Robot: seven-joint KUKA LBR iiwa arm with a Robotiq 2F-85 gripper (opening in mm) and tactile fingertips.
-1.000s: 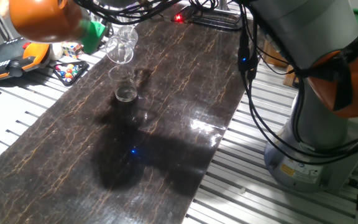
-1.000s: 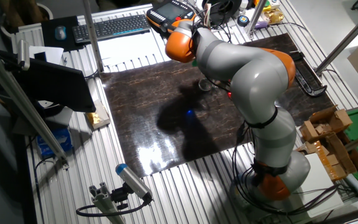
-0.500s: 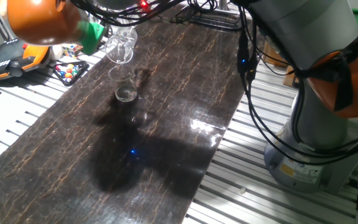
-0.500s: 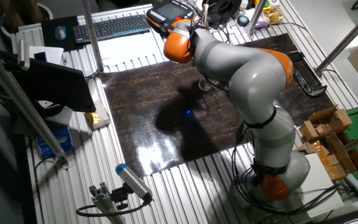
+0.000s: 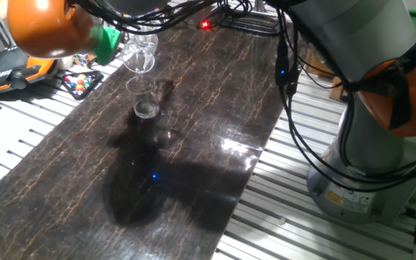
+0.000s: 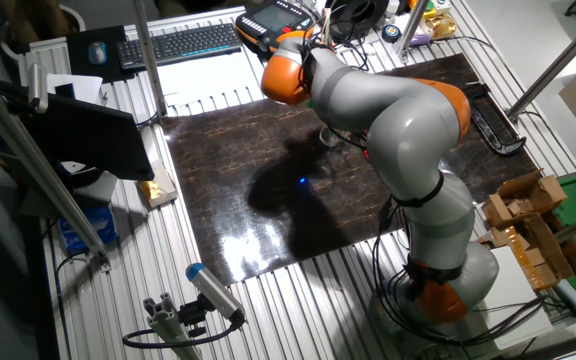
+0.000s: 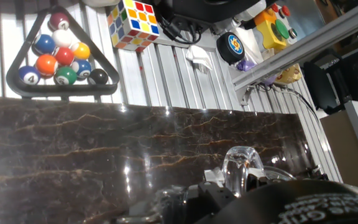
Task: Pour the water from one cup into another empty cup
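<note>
My gripper (image 5: 123, 45) is shut on the taller clear tumbler (image 5: 140, 56) and holds it tipped on its side above the table's far left. The shorter clear cup (image 5: 146, 101) stands upright on the dark marbled mat (image 5: 201, 152), right under the tumbler's mouth. A little clear liquid seems to lie in its bottom. I cannot make out any water in the tumbler. In the hand view the tumbler (image 7: 241, 169) shows as a clear ringed shape between the fingers. In the other fixed view the arm hides the tumbler and only the short cup (image 6: 329, 136) peeks out.
A triangle rack of billiard balls (image 5: 81, 81) lies just off the mat's left edge and also shows in the hand view (image 7: 58, 53), beside a Rubik's cube (image 7: 133, 22). A teach pendant (image 5: 13, 66) lies further left. Cables (image 5: 289, 72) hang by the robot base (image 5: 367, 173).
The wrist has shifted slightly to the left with the tumbler. The tumbler stays tipped over the short cup, which has not moved.
</note>
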